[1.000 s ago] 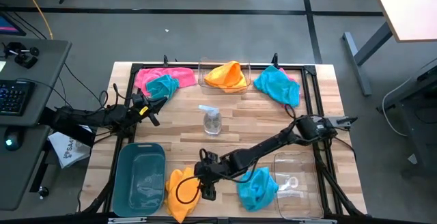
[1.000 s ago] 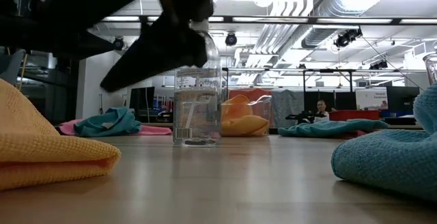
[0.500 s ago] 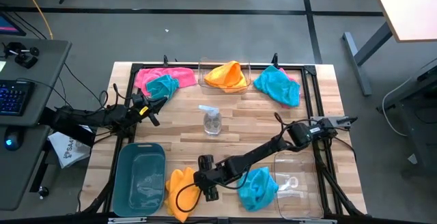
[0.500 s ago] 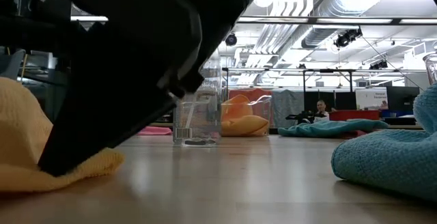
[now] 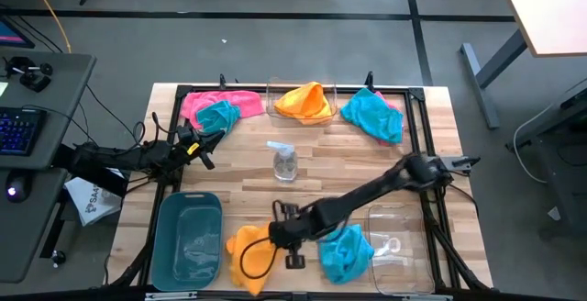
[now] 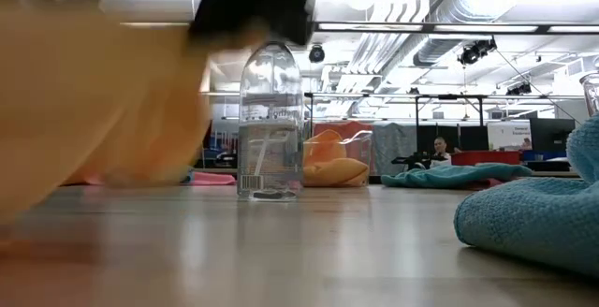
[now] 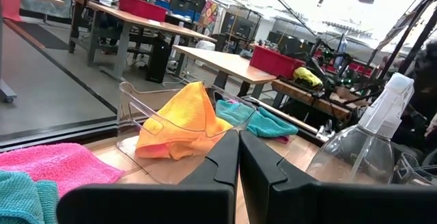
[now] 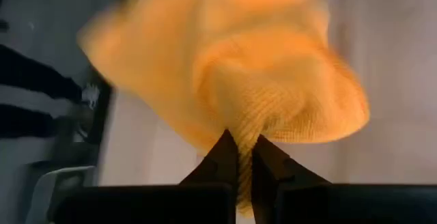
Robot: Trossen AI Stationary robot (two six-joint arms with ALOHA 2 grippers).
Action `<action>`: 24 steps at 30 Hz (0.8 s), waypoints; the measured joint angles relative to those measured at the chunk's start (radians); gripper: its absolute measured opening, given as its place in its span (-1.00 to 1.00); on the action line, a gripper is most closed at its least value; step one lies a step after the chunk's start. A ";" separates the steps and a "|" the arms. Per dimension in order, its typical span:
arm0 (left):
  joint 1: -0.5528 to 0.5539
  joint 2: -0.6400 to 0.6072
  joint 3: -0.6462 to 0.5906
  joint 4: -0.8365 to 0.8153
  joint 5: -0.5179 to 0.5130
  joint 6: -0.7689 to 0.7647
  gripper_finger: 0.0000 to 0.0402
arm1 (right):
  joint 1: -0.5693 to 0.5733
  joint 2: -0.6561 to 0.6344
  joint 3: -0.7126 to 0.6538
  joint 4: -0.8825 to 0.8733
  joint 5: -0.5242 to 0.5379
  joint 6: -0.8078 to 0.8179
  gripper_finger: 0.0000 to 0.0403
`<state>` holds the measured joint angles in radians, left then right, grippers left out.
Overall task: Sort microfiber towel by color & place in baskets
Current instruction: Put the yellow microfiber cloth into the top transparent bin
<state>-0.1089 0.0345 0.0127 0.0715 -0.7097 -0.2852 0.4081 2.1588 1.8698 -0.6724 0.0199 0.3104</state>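
Wooden table [image 5: 321, 177] w/ a dark frame holds it all; biggest item on it is the teal basket [image 5: 188, 235] at the near-left corner, then the clear basket [image 5: 401, 239] at near right and a second clear basket [image 5: 301, 105] at the far edge, which already has an orange towel [image 5: 304, 102] in it. Right arm reaches across the near side of the table to the loose orange towel [image 5: 248, 253], which lies just beside the teal basket; the right gripper [image 8: 244, 157] is clenched on a fold of that cloth, fingers pinched tight w/ fabric bunched between them and the rest billowing out ahead. Low view shows only an orange blur there, so whether the towel is fully off the wood is hard to say, prob partly lifted. Left gripper [image 7: 238, 157] waits at the left side near the pink towel [image 5: 216, 101], fingers pressed together on nothing. Other cloths: a teal towel [image 5: 347, 252] touching the near clear basket, another teal one [image 5: 373, 115] at far right, a small teal one [image 5: 217, 116] on the pink. Pump bottle [image 5: 285, 161] stands mid-table. To do this step well: raise high enough that the hanging corners clear the bottle, carry to the far clear basket where orange already sits, lower well inside the rim before releasing, so no edge drapes over the wall
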 joint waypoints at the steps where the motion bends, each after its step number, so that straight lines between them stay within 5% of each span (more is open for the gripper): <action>1: 0.000 0.000 0.000 0.000 0.000 0.000 -1.00 | -0.003 -0.050 0.000 -0.032 0.014 -0.005 -0.96; 6: 0.000 0.000 0.000 0.000 0.000 0.000 -1.00 | -0.009 -0.322 0.000 -0.092 0.073 -0.020 -0.98; 13: 0.000 0.000 0.000 0.000 0.000 0.000 -1.00 | -0.027 -0.635 0.002 -0.086 0.498 -0.122 -0.99; 16: 0.000 0.000 0.000 0.000 0.000 0.000 -1.00 | -0.095 -0.713 0.002 -0.102 0.568 -0.234 -0.99; 20: 0.000 0.000 0.000 0.000 0.000 0.000 -1.00 | -0.278 -0.772 -0.002 -0.147 0.502 -0.386 -0.99; 24: 0.000 0.000 0.000 0.000 0.000 0.000 -1.00 | -0.547 -0.785 -0.062 -0.154 0.158 -0.518 -1.00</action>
<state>-0.1093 0.0345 0.0128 0.0715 -0.7098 -0.2852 -0.1389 1.3735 1.8080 -0.8268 0.1778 -0.2074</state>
